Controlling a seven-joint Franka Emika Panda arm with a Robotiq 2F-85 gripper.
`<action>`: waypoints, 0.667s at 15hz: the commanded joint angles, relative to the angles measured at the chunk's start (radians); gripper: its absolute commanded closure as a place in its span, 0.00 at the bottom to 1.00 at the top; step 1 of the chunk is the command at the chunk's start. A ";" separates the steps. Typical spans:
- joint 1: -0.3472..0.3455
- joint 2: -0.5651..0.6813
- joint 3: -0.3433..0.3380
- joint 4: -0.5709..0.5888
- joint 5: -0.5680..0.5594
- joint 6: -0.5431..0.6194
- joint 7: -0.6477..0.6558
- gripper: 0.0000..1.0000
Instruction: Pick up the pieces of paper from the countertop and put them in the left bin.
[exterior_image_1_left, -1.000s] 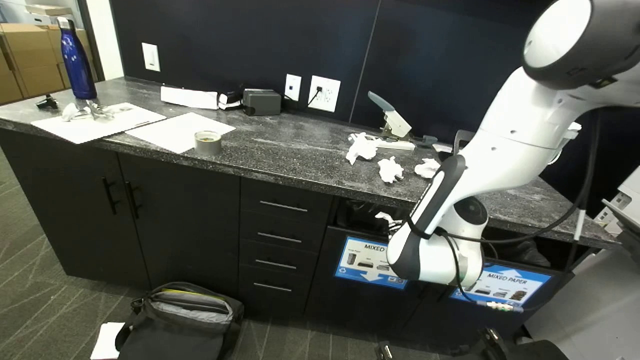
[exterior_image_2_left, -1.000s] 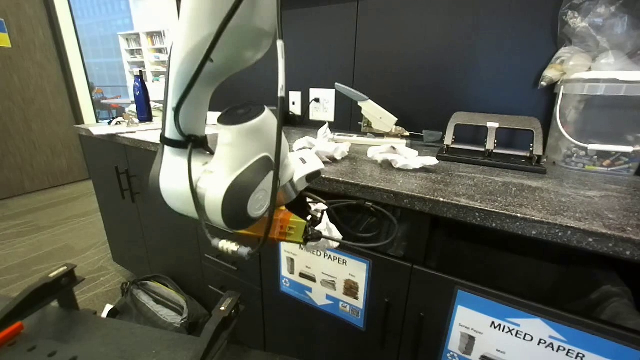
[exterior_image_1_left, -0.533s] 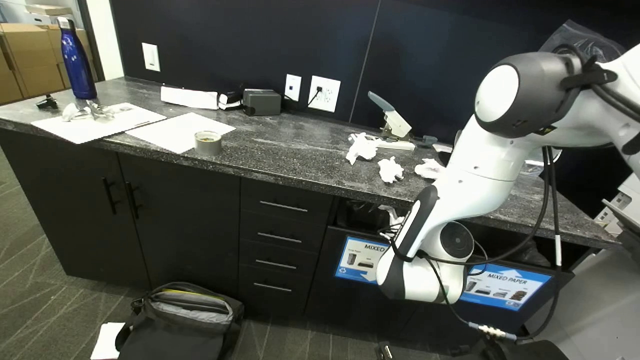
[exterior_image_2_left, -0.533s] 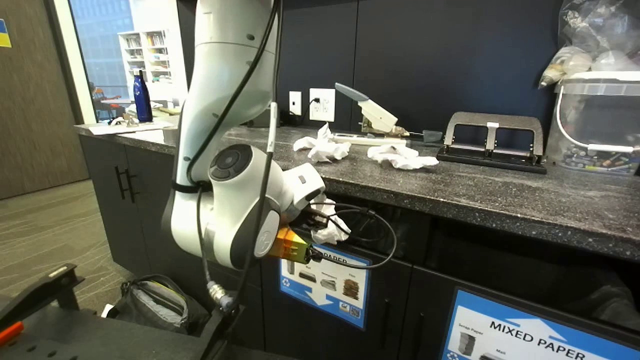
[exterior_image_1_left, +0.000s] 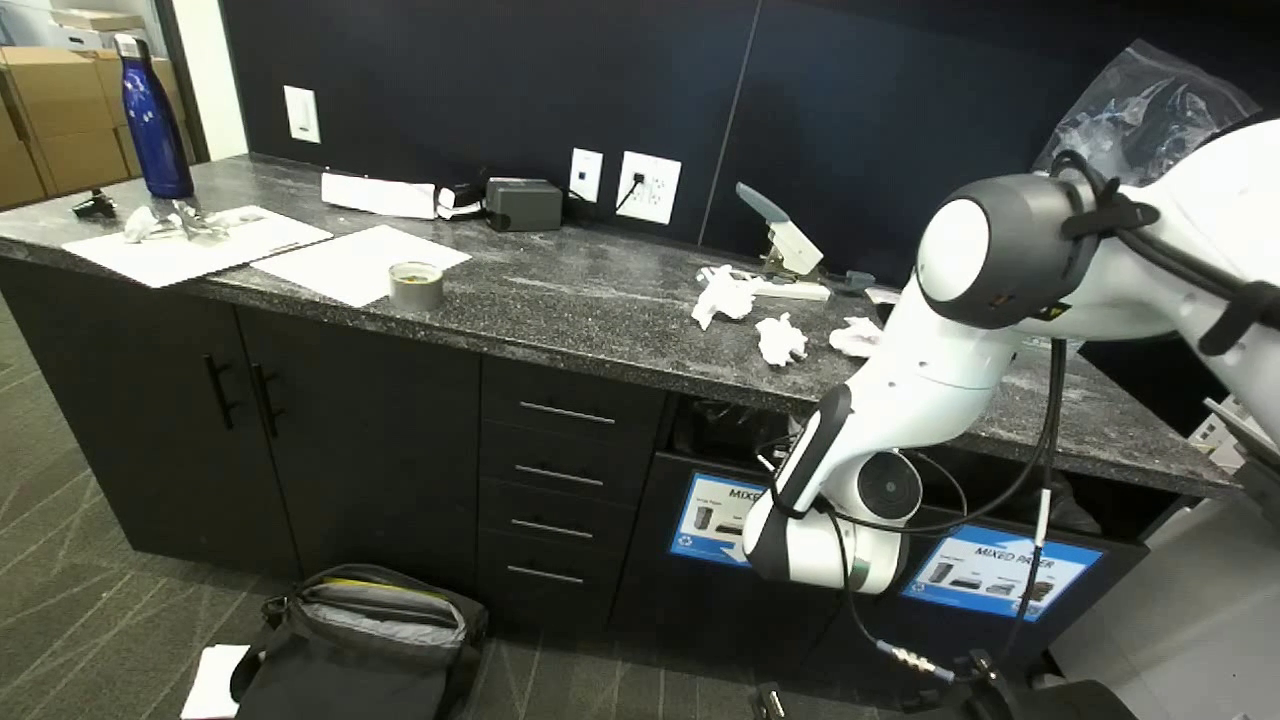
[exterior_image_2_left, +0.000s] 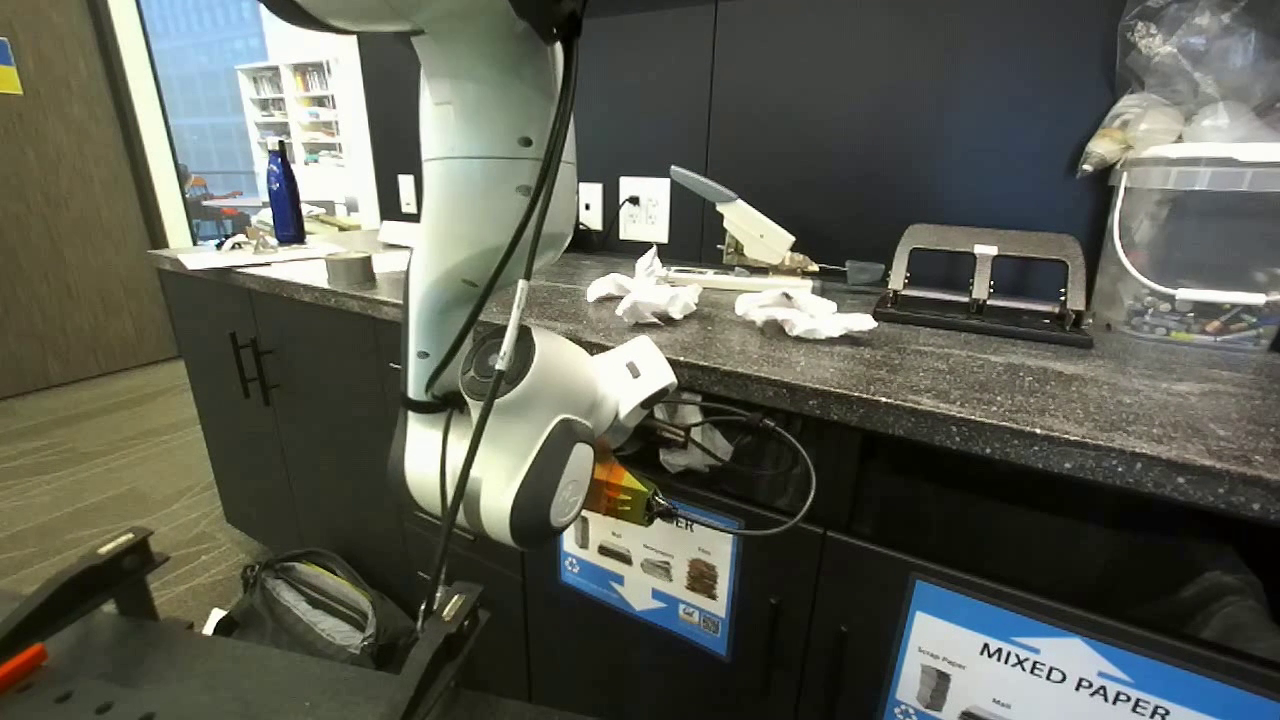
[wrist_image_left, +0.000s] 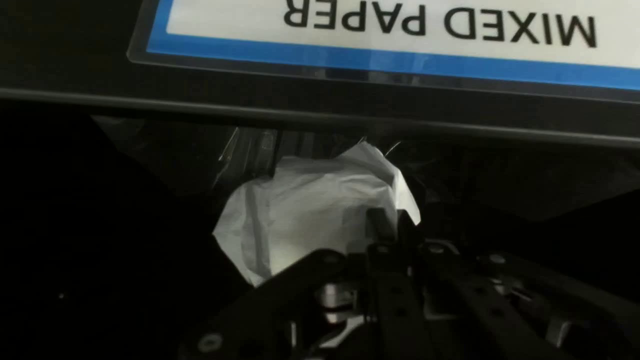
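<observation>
Thin white crumpled paper (wrist_image_left: 310, 205) is pinched at its edge between the fingertips of my gripper (wrist_image_left: 393, 224), whose jaws are closed on it. It hangs over the dark opening of the left bin, inside the bin's rim (wrist_image_left: 250, 111) and below the countertop (exterior_image_2_left: 1000, 390). Cables partly cover this paper (exterior_image_2_left: 690, 452) in an exterior view, and the arm hides the fingers there. On the countertop, crumpled pieces of paper (exterior_image_1_left: 724, 297) lie near the stapler, with further scraps (exterior_image_1_left: 780, 340) beside them. The left bin's front (exterior_image_2_left: 765, 560) carries a blue-and-white label.
Above the opening, the countertop edge (exterior_image_2_left: 820, 400) overhangs. A stapler (exterior_image_1_left: 795, 248), a hole punch (exterior_image_2_left: 985, 280) and a clear bucket (exterior_image_2_left: 1190, 250) stand along the back. A similar right bin front (exterior_image_2_left: 860, 620) is alongside. A bag (exterior_image_1_left: 370, 640) lies on the floor.
The arm has swung, bringing the paper rightward and further into the bin opening in an exterior view. The grip on the paper is kept. The scraps on the countertop have not moved.
</observation>
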 joint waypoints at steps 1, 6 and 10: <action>0.006 0.094 -0.025 0.157 0.036 0.005 0.005 0.94; 0.004 0.163 -0.040 0.283 0.071 -0.053 -0.006 0.91; -0.002 0.159 -0.046 0.320 0.086 -0.125 -0.006 0.56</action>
